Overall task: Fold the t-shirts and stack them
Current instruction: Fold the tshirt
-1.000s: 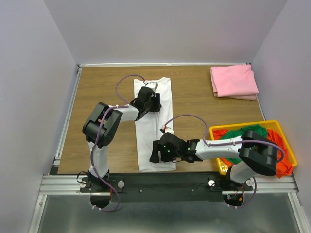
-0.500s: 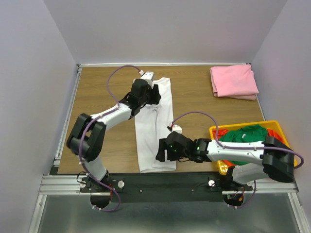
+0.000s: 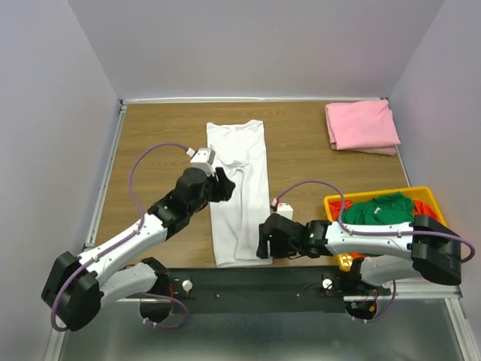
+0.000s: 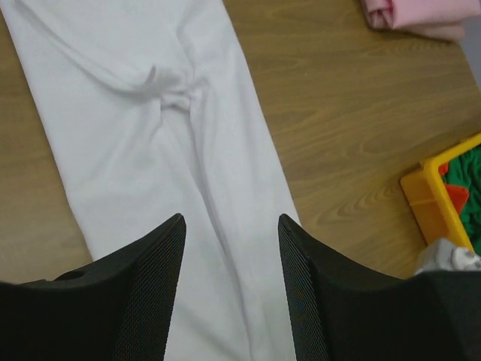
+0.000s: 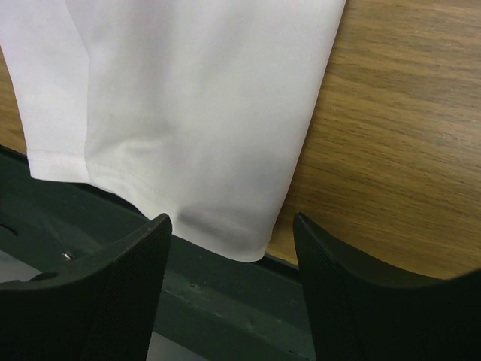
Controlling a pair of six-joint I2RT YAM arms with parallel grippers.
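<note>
A white t-shirt [image 3: 242, 180], folded lengthwise into a long strip, lies in the middle of the table and reaches its near edge. My left gripper [image 3: 225, 185] is open and empty above the shirt's middle; the left wrist view shows the cloth [image 4: 150, 135] between the left gripper's [image 4: 229, 226] jaws. My right gripper [image 3: 263, 245] is open and empty by the shirt's near right corner [image 5: 248, 241], a little above it in the right wrist view [image 5: 229, 222]. A folded pink t-shirt [image 3: 362, 126] lies at the far right. A green t-shirt [image 3: 379, 210] and an orange one [image 3: 340, 205] lie in the basket.
A yellow plastic basket [image 3: 328, 201] stands at the right near edge, beside my right arm, and shows in the left wrist view [image 4: 428, 203]. A black rail [image 5: 225, 301] runs along the table's front edge just under the shirt's hem. Grey walls enclose the table.
My left gripper has drawn back from the shirt's far end to its middle, uncovering the collar end. My right gripper has shifted right, off the shirt's near end to its right corner.
</note>
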